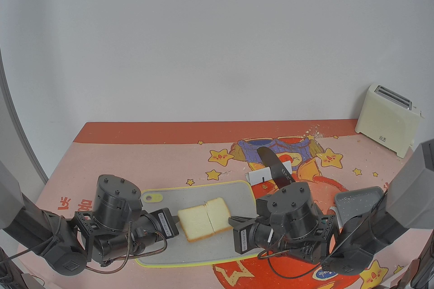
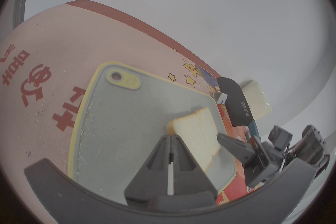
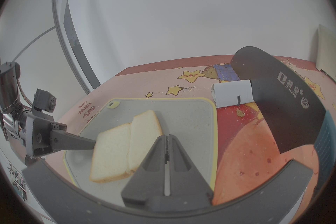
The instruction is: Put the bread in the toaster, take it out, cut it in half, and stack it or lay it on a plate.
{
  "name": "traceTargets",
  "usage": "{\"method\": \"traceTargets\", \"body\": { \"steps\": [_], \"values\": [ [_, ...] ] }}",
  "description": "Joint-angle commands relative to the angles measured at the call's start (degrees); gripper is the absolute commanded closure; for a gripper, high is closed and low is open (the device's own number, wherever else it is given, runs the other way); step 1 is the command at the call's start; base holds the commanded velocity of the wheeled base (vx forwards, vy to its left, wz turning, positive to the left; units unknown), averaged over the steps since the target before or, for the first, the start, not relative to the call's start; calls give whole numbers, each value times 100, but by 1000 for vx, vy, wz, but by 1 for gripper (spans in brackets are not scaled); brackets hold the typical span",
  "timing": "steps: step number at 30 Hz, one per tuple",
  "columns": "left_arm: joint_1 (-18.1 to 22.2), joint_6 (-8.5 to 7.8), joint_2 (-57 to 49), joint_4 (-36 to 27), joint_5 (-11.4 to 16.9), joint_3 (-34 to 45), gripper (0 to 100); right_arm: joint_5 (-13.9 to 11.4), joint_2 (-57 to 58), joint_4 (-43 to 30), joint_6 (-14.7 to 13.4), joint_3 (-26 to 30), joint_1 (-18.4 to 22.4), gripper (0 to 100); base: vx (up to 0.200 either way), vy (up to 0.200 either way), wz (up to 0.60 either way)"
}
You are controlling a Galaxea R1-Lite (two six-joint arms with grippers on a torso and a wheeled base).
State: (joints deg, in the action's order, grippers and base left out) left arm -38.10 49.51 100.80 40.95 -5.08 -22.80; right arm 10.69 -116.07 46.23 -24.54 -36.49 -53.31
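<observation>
Lying side by side mid-board, the two bread halves (image 1: 205,218) occupy the cutting board (image 1: 235,197) between left gripper (image 1: 174,226) and right gripper (image 1: 231,221), each with fingers closed on nothing. The knife (image 1: 278,171) rests beyond the board's far right corner.

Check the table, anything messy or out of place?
Minor only. Crumbs dot the mat near the toaster. The knife sits off the cutting board, blade against a white paper sleeve. The bread lies in two halves, side by side.
</observation>
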Motion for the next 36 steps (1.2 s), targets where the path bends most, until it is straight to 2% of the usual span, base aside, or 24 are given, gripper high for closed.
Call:
{"method": "traceTargets", "body": {
  "steps": [1,5,13,20,24,36],
  "values": [
    [83,-11,106,36,-1,-49,100,-14,128,-8,-16,71,-136,100,0,0,0],
    [74,-11,62,10,16,-14,100,3,295,9,-25,45,-109,100,0,0,0],
    [74,-46,9,-61,16,65,100,56,322,36,-33,-210,312,100,0,0,0],
    [13,-46,36,-43,25,74,100,73,-12,53,-130,-368,312,100,0,0,0],
    [-14,-46,27,-69,25,82,100,276,-188,36,-200,-465,312,100,0,0,0],
    [-22,-46,27,-61,25,82,100,302,-338,9,-235,-456,225,100,0,0,0]
  ]
}}
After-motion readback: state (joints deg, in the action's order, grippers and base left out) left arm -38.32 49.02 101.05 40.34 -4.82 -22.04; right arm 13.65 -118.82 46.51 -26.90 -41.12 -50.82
